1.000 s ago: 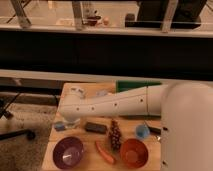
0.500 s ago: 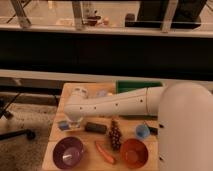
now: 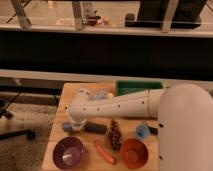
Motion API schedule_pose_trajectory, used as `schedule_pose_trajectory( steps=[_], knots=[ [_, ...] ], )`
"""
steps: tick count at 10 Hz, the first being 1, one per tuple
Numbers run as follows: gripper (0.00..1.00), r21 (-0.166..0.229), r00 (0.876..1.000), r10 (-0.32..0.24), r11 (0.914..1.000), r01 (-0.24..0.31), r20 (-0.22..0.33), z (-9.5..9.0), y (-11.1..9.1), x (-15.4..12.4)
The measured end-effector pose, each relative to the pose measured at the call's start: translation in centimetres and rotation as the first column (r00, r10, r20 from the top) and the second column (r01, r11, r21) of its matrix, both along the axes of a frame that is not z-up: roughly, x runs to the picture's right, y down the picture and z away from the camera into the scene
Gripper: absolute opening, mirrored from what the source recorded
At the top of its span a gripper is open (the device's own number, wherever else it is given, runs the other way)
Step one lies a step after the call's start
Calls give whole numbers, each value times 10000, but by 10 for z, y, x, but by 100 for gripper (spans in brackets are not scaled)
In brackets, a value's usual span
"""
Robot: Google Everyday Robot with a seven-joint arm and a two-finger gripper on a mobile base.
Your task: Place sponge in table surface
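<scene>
Dark wall (image 3: 100, 52) behind, tan wooden surface (image 3: 88, 138) below, where my hand (image 3: 76, 125) sits low by the sponge (image 3: 67, 127); whether it grips, I cannot tell.

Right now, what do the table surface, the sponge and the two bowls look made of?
The table surface looks like light tan wood, matte. The sponge, by the hand at the table's left side, looks pale, soft foam, likely. The purple bowl and orange bowl look smooth, faintly shiny: probably plastic.

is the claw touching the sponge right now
Cannot tell. In the camera view the claw hangs right at the sponge on the left side of the table surface, but the wrist hides where they would meet.
</scene>
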State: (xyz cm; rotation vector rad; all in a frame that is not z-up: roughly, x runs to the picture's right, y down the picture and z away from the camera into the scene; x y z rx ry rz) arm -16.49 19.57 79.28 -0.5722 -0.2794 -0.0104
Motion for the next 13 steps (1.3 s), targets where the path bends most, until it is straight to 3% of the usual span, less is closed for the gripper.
schedule_pose_trajectory(
  steps=[6,12,13],
  knots=[
    [0,-359,10000,-43,9993,40,-66,3,24,5],
    [0,-418,9999,-121,9991,121,-7,0,32,2],
    [4,-425,9999,-146,9990,146,7,0,33,1]
  ],
)
